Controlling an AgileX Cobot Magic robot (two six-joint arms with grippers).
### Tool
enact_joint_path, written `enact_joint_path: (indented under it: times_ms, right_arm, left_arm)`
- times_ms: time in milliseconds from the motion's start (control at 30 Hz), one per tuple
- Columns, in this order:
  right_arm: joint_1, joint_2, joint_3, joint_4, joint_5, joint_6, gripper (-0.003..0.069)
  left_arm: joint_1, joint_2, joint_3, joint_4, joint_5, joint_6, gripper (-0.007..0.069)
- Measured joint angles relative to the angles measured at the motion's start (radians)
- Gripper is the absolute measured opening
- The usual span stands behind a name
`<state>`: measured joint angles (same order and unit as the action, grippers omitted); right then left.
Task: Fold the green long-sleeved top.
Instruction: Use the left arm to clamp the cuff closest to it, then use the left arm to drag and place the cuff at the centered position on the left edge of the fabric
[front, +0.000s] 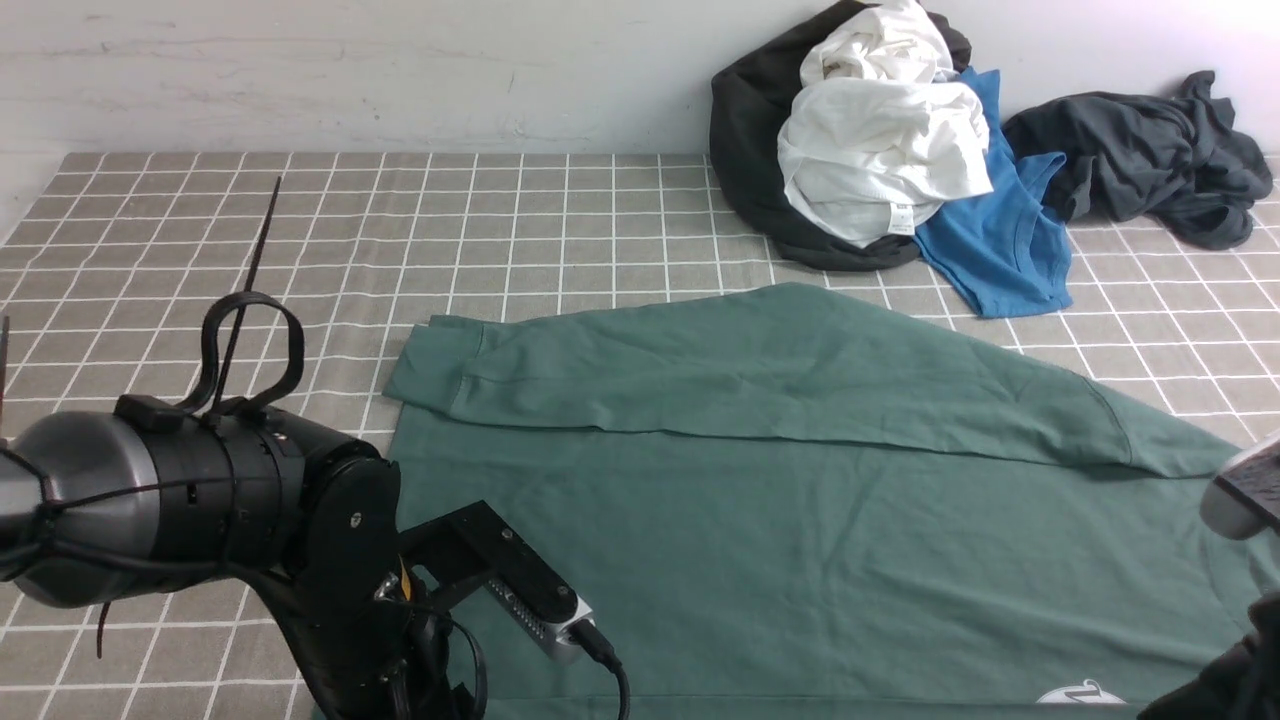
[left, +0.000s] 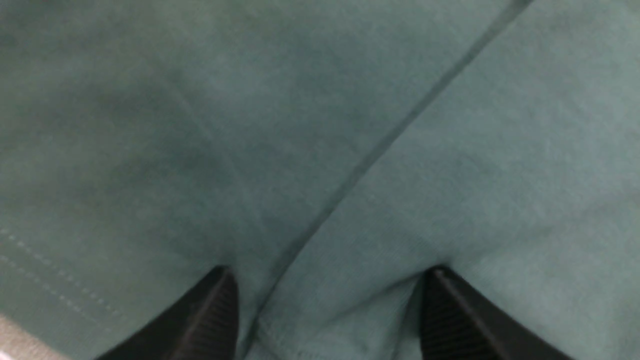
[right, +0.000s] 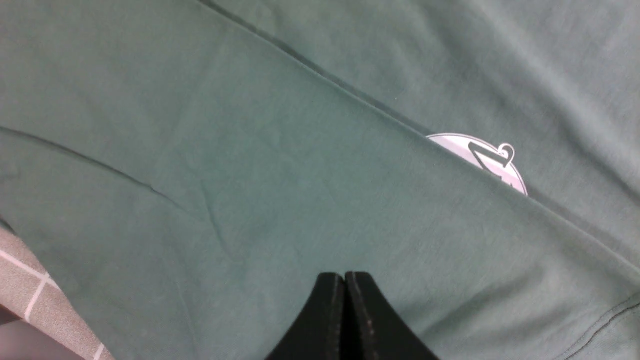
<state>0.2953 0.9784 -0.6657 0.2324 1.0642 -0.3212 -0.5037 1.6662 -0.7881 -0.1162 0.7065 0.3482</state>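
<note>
Found a large, dark forest-green cotton-jersey long-sleeved top (front: 800, 520) spread flat over the near part of the grey checked cloth tabletop (front: 300, 220). Saw one long sleeve (front: 760, 390) laid across the body, its cuff (front: 430, 370) ending toward the robot's left. Noted a small white round mark (right: 480, 160) half tucked under a folded layer at the near edge.

Judged the jersey soft, limp and fairly light, with no stiffness to carry a fold; expected it to sag, drag and wrinkle if lifted at a single point. Reckoned the hem corners, shoulder seams or the doubled fold edges the better places to pinch, taken with both arms together so that the cloth lifts evenly.

Saw the left gripper (left: 327, 272) low over the fabric with jaws well apart and holding nothing, a fold edge running between them. Saw the right gripper (right: 345, 275) with jaws pressed together and no cloth visible between them; its tip was clear of the fabric.

Noted a heap against the far wall: a crumpled white garment (front: 880, 150) on a black garment (front: 745, 130), a bright blue T-shirt (front: 1000, 240) beside them, and a dark grey garment (front: 1150, 160) further right. Placed the blue hem near the top's far edge but apart from it, so a far-side fold could snag it.
</note>
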Motion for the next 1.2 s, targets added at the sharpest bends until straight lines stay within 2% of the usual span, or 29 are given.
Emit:
enact_joint_path:
  times_ms: [67, 200, 233, 333, 367, 400, 500, 700, 833, 1000, 1200]
  right_arm:
    - [0.0, 0.0, 0.0, 0.0, -0.004, 0.0, -0.0014]
    - [0.0, 0.0, 0.0, 0.0, -0.008, 0.0, -0.0014]
    - [0.0, 0.0, 0.0, 0.0, -0.011, 0.0, -0.0014]
    - [0.0, 0.0, 0.0, 0.0, -0.011, 0.0, -0.0014]
    - [0.0, 0.0, 0.0, 0.0, -0.011, 0.0, -0.0014]
    - [0.0, 0.0, 0.0, 0.0, -0.012, 0.0, -0.0014]
    - [0.0, 0.0, 0.0, 0.0, -0.015, 0.0, -0.0014]
    - [0.0, 0.0, 0.0, 0.0, -0.019, 0.0, -0.0014]
    - [0.0, 0.0, 0.0, -0.007, -0.019, 0.0, -0.0014]
    - [0.0, 0.0, 0.0, -0.01, -0.019, -0.01, -0.0014]
    - [0.0, 0.0, 0.0, -0.015, -0.019, -0.011, -0.0014]
  left_arm:
    - [0.0, 0.0, -0.001, -0.001, 0.0, -0.001, 0.0414]
    - [0.0, -0.002, -0.001, -0.003, -0.002, -0.004, 0.0309]
    - [0.0, -0.009, -0.001, -0.004, -0.003, -0.006, 0.0247]
    - [0.0, -0.031, -0.001, -0.004, -0.003, -0.007, 0.014]
    - [0.0, -0.036, -0.001, -0.004, -0.003, -0.008, 0.0133]
    - [0.0, -0.055, -0.001, -0.004, -0.003, -0.009, 0.0085]
    - [0.0, -0.099, -0.001, -0.004, 0.0, -0.01, 0.0017]
    - [0.0, -0.124, -0.059, 0.013, 0.045, -0.01, 0.0013]
    - [0.003, -0.113, -0.218, 0.073, 0.083, -0.033, 0.0013]
    - [0.059, -0.027, -0.376, 0.107, 0.101, -0.056, 0.0013]
    - [0.115, 0.129, -0.435, 0.116, 0.128, -0.059, 0.0031]
